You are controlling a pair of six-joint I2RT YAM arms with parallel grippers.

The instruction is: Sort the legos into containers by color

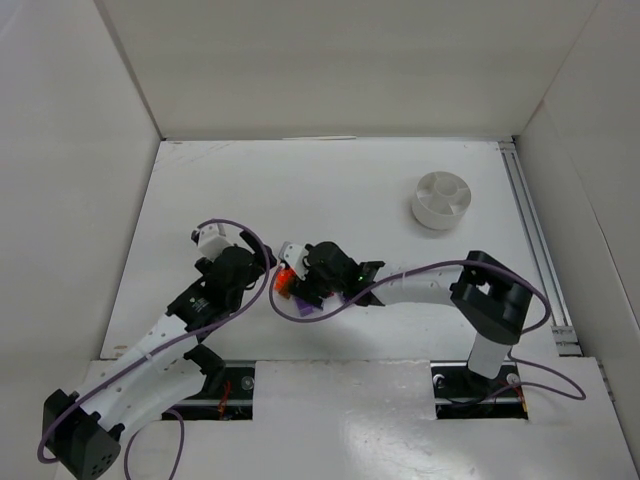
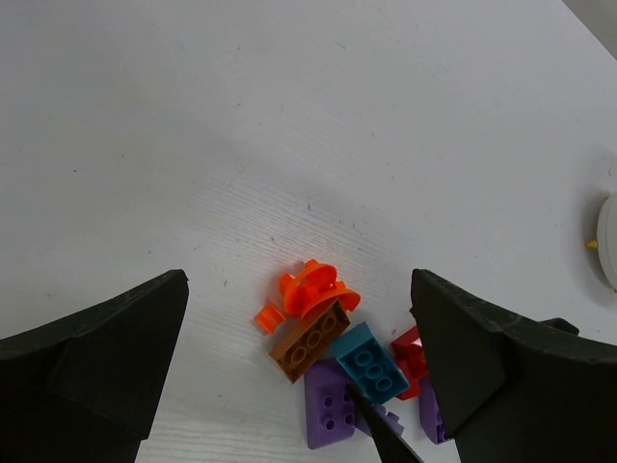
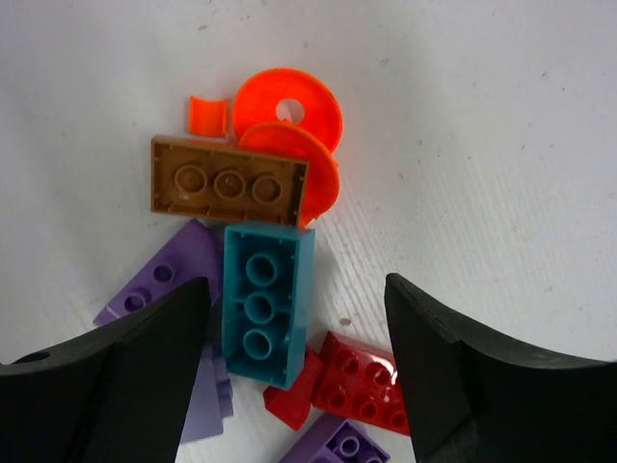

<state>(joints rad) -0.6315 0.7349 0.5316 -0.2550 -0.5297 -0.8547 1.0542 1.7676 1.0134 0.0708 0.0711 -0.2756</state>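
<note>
Black left fingers (image 2: 96,357) released, right fingers (image 3: 106,371) released over legos (image 3: 265,299), white dish (image 1: 432,216) well apart.

A white table (image 1: 300,190) stands enclosed by tall white walls (image 1: 330,60). A metal rail (image 1: 530,230) runs along its right edge, and a white panel (image 1: 340,420) covers its near edge.

teal brick (image 3: 262,304), brown brick (image 3: 229,181), white dish (image 1: 433,214)

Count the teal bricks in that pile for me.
1. The teal brick lies mid-pile, between the brown brick and the red brick. Others could be hidden underneath.
</note>
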